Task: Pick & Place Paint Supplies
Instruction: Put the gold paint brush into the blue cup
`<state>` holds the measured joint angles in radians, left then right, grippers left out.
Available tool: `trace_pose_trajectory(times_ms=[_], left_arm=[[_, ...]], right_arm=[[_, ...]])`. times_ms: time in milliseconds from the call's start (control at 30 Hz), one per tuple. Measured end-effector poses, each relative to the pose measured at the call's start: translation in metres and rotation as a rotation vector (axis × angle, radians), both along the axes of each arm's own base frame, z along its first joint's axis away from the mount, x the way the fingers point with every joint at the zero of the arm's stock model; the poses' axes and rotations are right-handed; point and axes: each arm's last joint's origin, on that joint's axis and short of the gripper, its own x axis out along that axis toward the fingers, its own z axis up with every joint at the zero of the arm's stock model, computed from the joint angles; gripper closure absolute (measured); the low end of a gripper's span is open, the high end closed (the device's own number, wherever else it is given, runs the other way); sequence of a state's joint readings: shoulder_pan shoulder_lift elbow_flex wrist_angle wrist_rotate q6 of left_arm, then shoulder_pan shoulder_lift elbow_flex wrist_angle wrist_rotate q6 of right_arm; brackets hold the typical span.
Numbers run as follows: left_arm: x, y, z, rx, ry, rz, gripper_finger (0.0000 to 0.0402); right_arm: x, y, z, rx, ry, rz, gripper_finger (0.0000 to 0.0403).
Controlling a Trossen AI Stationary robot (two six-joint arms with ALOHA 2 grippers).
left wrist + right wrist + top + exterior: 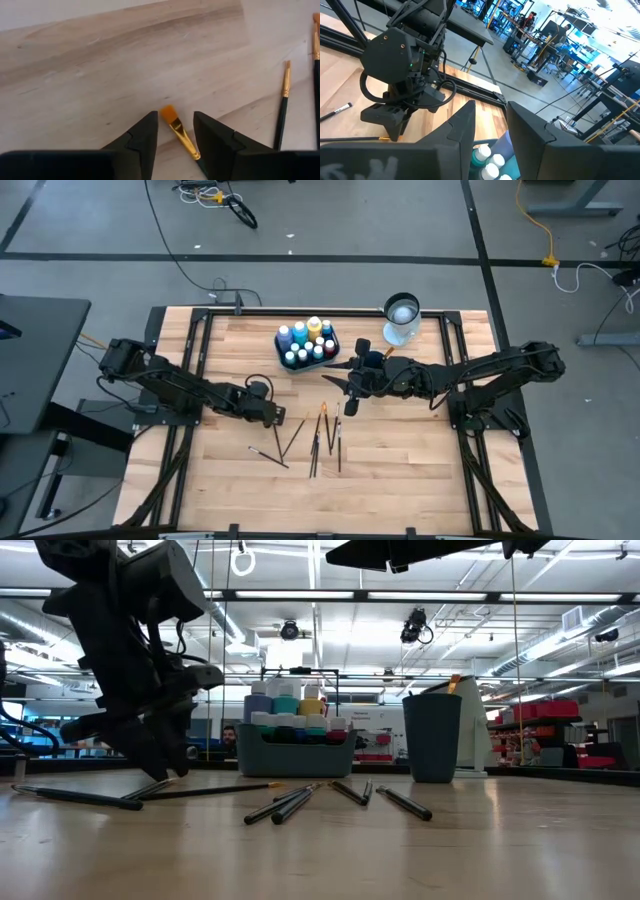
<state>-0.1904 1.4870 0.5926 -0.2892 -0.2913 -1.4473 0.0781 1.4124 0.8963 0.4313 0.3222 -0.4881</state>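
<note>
A flat brush (179, 131) is straddled by the left gripper (176, 131), jaws closing; right gripper (338, 383), jaws apart, is held at two o'clock

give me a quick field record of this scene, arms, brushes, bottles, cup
left gripper: low over the table, fingers open either side of an orange-bristled brush, not yet closed on it
right gripper: raised above the tray, open, holding nothing
paint bottles: standing together in the teal tray
loose brushes: several lying flat on the wooden table, in front of the tray
dark cup: upright, beside the tray
</note>
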Motion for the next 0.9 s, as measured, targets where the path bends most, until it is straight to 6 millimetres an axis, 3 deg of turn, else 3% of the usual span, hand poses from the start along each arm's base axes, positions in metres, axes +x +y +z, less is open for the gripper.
trace_pose_trajectory(times_ms=[367,767,900], left_arm=[[0.001,0.004,-0.001,0.06,0.016,-0.089,0.039],[0.009,0.006,0.003,0.218,-0.054,-0.144,0.0396],[0.016,0.006,0.014,0.296,-0.142,-0.196,0.0397]], right_arm=[[0.0,0.0,0.0,-0.014,0.0,0.001,0.0286],[0.0,0.0,0.0,-0.017,0.001,0.001,0.0286],[0.0,0.0,0.0,-0.017,0.001,0.001,0.0286]])
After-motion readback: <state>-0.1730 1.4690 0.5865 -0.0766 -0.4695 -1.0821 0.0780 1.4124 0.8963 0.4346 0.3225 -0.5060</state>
